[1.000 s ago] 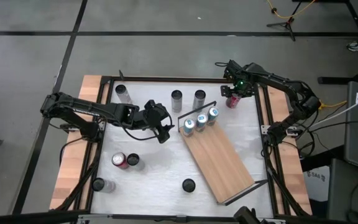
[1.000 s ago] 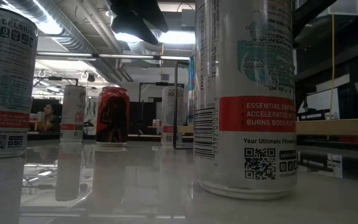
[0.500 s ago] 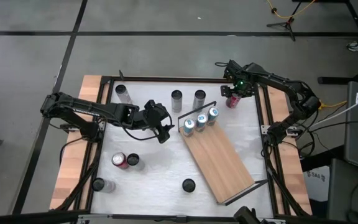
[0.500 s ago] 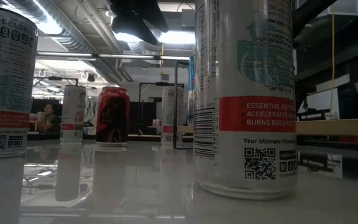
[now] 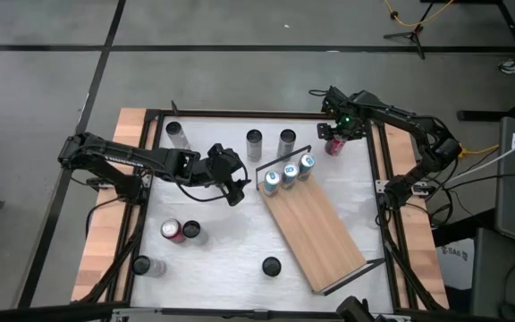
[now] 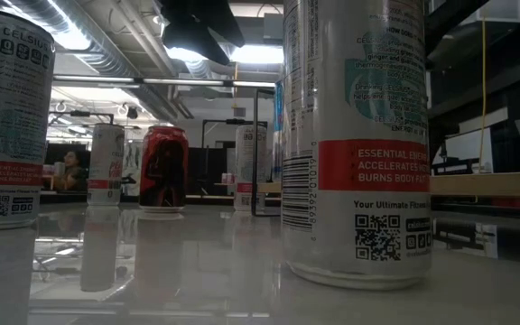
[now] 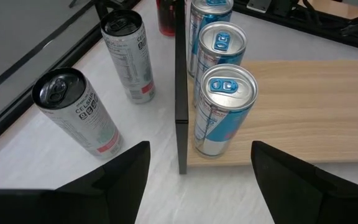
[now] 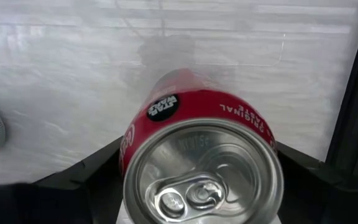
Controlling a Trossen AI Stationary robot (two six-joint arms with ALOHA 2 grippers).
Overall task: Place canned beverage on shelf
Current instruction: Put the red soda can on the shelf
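The shelf [image 5: 316, 228] is a pale wood board with visible grain and a matt face; a thin black metal rail [image 7: 180, 87] edges its short end. The blue cans [image 7: 224, 109] standing on it have bright, brushed-looking metal tops and glossy printed sides. The red can [image 8: 201, 165] is shiny painted metal with a bare silver lid. The bench [image 6: 197, 271] is white, smooth and glossy enough to mirror the cans.

Honestly nothing changes here: both arms, every can and the long light-wood shelf [image 5: 316, 229] sit frozen (totally identical frames).
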